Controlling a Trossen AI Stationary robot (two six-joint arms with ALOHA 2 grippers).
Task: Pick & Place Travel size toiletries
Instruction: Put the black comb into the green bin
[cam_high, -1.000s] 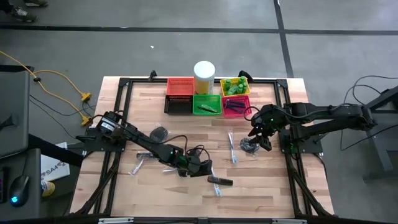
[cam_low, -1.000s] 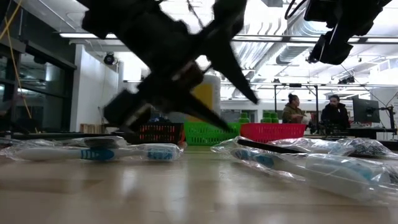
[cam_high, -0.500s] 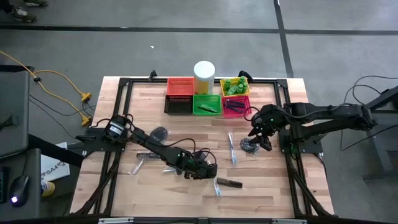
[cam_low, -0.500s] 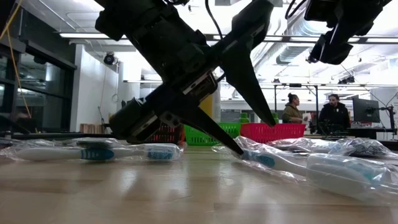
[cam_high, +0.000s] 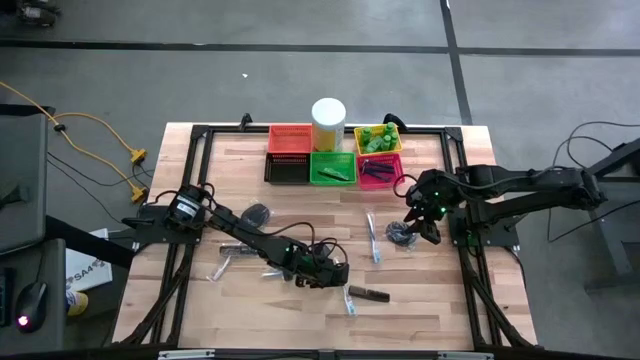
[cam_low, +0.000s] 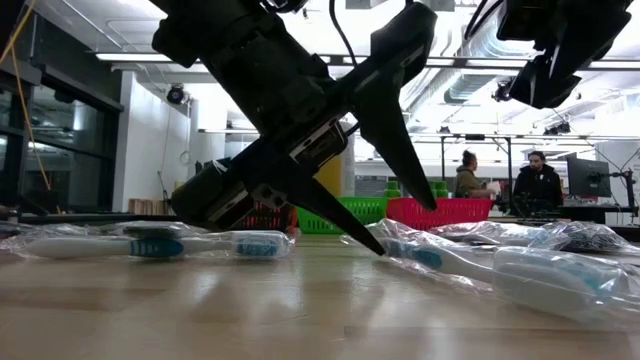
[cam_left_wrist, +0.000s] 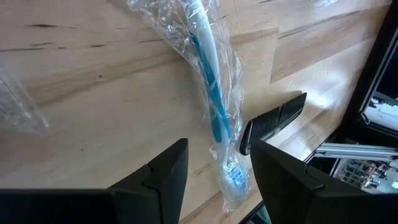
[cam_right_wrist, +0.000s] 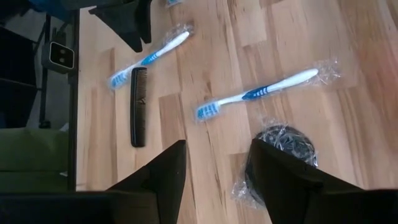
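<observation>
Several items loose: wrapped toothbrushes (cam_right_wrist: 258, 92), a black comb (cam_right_wrist: 138, 106) and coiled bundles (cam_right_wrist: 283, 142) are seen lying on the table (cam_high: 440, 310) in the lower half of the high view.
Items sorted: green lumps are seen in the yellow basket (cam_high: 378, 138); dark sticks in the pink basket (cam_high: 380, 171), upper centre.
Left gripper (cam_left_wrist: 214, 163): fingers parted, nothing held, poised astride a wrapped toothbrush (cam_left_wrist: 211, 93), lower centre.
Right gripper (cam_right_wrist: 214, 163): fingers parted, empty, above a coiled bundle, centre right.
Progress: judged partly done; most loose items remain.
</observation>
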